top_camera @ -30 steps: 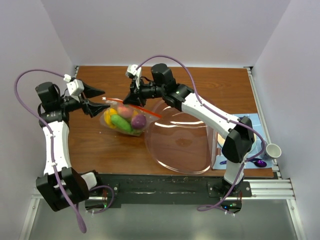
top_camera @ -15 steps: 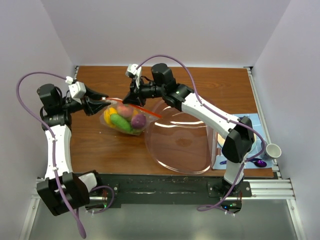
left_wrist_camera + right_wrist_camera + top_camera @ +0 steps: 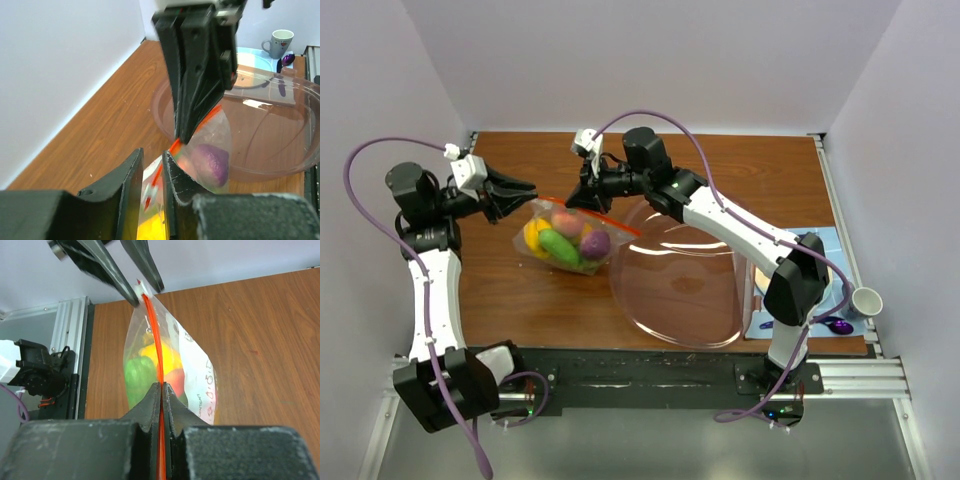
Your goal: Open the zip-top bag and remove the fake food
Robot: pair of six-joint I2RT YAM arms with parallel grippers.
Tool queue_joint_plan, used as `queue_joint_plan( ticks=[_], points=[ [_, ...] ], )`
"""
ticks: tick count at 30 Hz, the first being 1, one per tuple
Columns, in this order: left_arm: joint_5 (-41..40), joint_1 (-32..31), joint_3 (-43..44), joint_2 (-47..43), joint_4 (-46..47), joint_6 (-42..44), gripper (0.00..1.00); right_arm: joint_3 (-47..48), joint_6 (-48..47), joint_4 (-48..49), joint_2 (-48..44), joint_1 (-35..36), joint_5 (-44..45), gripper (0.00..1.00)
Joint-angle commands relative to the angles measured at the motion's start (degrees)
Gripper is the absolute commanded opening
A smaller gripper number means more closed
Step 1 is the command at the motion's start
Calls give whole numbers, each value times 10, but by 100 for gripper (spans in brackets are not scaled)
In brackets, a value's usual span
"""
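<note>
The zip-top bag (image 3: 582,262) hangs above the wooden table, its red-orange zip strip (image 3: 156,340) stretched between both grippers. The fake food (image 3: 564,238) is inside it: yellow, green, pink-red and purple pieces. My right gripper (image 3: 573,199) is shut on the strip's right part; in the right wrist view (image 3: 161,386) the strip runs between the pressed jaws. My left gripper (image 3: 528,189) is at the strip's left end, not yet closed on it, with the white slider (image 3: 142,289) between its fingertips. In the left wrist view (image 3: 152,157) the jaws stand narrowly apart around the strip and bag (image 3: 215,132), with the purple piece (image 3: 210,162) beyond.
A large clear pinkish bowl (image 3: 680,290) lies on the table just right of the bag, also in the left wrist view (image 3: 280,150). A blue mat (image 3: 825,245), a white mug (image 3: 866,300) and a purple spoon (image 3: 838,326) sit at the right edge. White walls enclose the table.
My left gripper rose slightly at the bag's left end and narrowed from wide open onto the slider. The bag's left end rose slightly. The right arm has not moved.
</note>
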Motion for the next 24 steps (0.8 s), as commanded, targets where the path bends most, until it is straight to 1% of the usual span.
queue_joint_plan(
  ticks=[1, 5, 6, 8, 9, 10, 11, 12, 13, 14, 15, 16, 19, 22, 24],
  points=[
    [125, -18, 37, -34, -10, 11, 28, 14, 7, 39, -23, 0, -15, 0],
    [125, -21, 16, -53, 2, 1, 31, 38, 5, 27, -12, 3, -18, 0],
    [125, -21, 9, -55, 38, -14, 31, 38, 5, 27, -13, 3, -17, 0],
    [125, -20, -23, -58, 110, -105, 31, 35, 3, 27, -16, 4, -11, 0],
    [125, -18, -34, -57, 191, -141, 31, 32, 0, 26, -24, 3, -8, 0],
    [124, -14, -42, -55, 221, -196, 39, 24, -3, 23, -27, 2, -7, 0],
    [124, 3, -47, -51, 232, -202, 47, 22, -8, 21, -30, 3, -5, 0],
    [124, 14, -43, -41, 215, -196, 55, 18, -11, 16, -33, 3, -5, 0],
    [123, 38, -29, -34, 187, -154, 65, 16, -13, 14, -36, 3, -5, 0],
    [123, 46, -17, -16, 151, -127, 68, 16, -13, 13, -39, 3, -6, 0],
    [123, 51, -7, -7, 96, -96, 69, 12, -13, 14, -39, 3, -8, 0],
    [124, 56, 7, 2, 86, -95, 70, 11, -11, 14, -40, 3, -8, 0],
    [124, 59, 2, 9, 90, -91, 71, 12, -10, 15, -41, 3, -9, 0],
    [124, 56, -16, -8, 91, -71, 69, 16, -10, 12, -41, 2, -9, 0],
    [124, 56, -25, -19, 105, -78, 68, 21, -11, 9, -40, 3, -8, 0]
  ],
)
